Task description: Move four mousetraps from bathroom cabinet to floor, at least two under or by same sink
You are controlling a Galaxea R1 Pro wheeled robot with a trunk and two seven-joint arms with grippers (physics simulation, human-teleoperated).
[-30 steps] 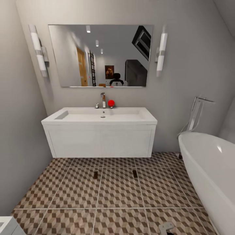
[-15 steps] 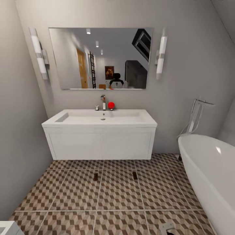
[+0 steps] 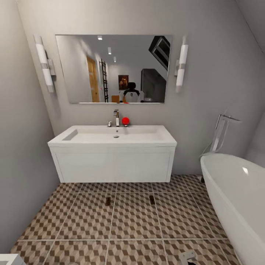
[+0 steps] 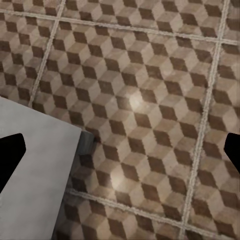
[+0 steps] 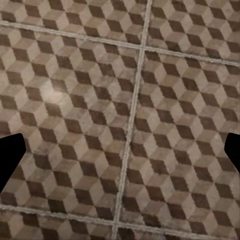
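Two mousetraps lie on the bathroom floor point(image 3: 132, 221) in front of the white sink point(image 3: 114, 138), one point(image 3: 108, 201) to the left and one point(image 3: 152, 200) to the right. Both are small, dark and flat, a short way out from the vanity front. My left gripper point(image 4: 120, 155) hangs open over the patterned tiles, its dark fingertips point(image 4: 10, 152) at the picture's sides and nothing between them. My right gripper point(image 5: 120, 155) is open too, over bare tiles point(image 5: 125, 100). The cabinet is in view.
A white bathtub point(image 3: 235, 195) with a chrome floor tap point(image 3: 221, 132) fills the right side. A mirror point(image 3: 114, 68) hangs above the sink, and a red ball point(image 3: 125, 120) sits by the faucet. A pale fixture corner point(image 4: 30, 175) lies by my left gripper. Walls close in on the left.
The whole picture has slid down a little, so the camera has moved. The two mousetraps, the sink and the tub keep their places relative to each other.
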